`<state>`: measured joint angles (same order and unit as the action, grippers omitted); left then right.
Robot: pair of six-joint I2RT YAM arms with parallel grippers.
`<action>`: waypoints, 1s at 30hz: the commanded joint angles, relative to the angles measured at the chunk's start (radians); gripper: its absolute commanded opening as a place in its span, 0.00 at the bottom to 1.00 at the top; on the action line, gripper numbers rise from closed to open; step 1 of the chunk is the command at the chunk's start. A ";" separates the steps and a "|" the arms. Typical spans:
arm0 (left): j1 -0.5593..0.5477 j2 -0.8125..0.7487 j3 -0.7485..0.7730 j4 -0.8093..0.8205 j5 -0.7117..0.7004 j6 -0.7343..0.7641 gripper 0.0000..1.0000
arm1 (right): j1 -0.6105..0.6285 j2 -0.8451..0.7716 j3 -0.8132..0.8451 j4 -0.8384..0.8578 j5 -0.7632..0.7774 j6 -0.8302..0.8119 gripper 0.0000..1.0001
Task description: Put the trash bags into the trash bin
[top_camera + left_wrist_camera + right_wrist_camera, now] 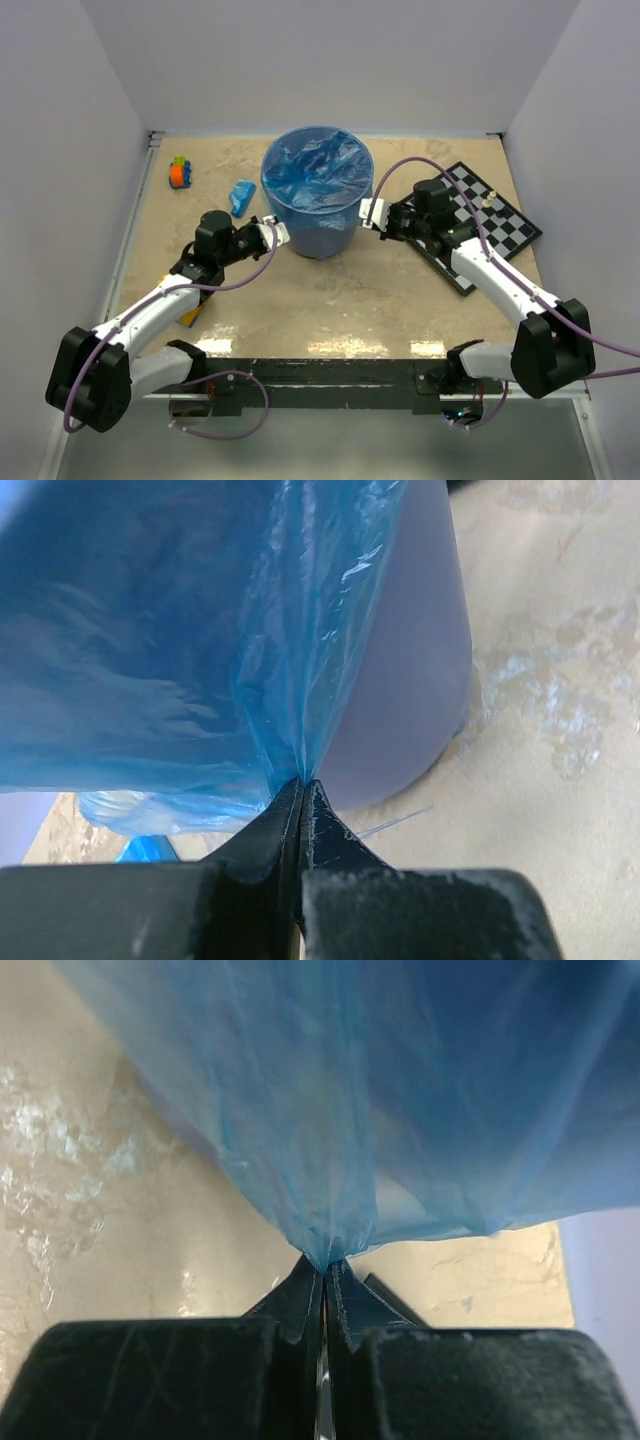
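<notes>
Top external shows the trash bag (320, 170) lining the trash bin (320, 237); left end effector (302, 786) and right end effector (325, 1265) each pinch its film, unreleased.

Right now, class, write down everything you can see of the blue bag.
The bag is thin, translucent bright-blue film, shiny and crinkled. It sits in the bin, mouth open, with its edge folded out over the rim and hanging down the outer wall. The left gripper and the right gripper each pinch that edge on opposite sides of the bin. The film fans up from each pinch in tight pleats.
</notes>
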<state>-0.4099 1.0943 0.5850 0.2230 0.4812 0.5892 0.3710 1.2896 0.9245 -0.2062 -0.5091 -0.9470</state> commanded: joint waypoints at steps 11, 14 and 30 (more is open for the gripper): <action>-0.004 -0.023 0.013 -0.132 -0.099 0.119 0.31 | -0.007 -0.049 0.121 -0.179 0.123 0.031 0.42; 0.011 -0.135 -0.004 -0.259 -0.072 0.164 0.48 | -0.030 -0.061 0.317 -0.425 0.035 0.033 0.60; 0.022 -0.324 -0.019 -0.441 -0.081 -0.017 0.66 | 0.163 0.729 1.456 -0.919 -0.209 0.139 0.24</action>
<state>-0.3939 0.8135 0.5739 -0.2493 0.4351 0.6342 0.4629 1.8462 2.2520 -0.8047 -0.6735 -0.7414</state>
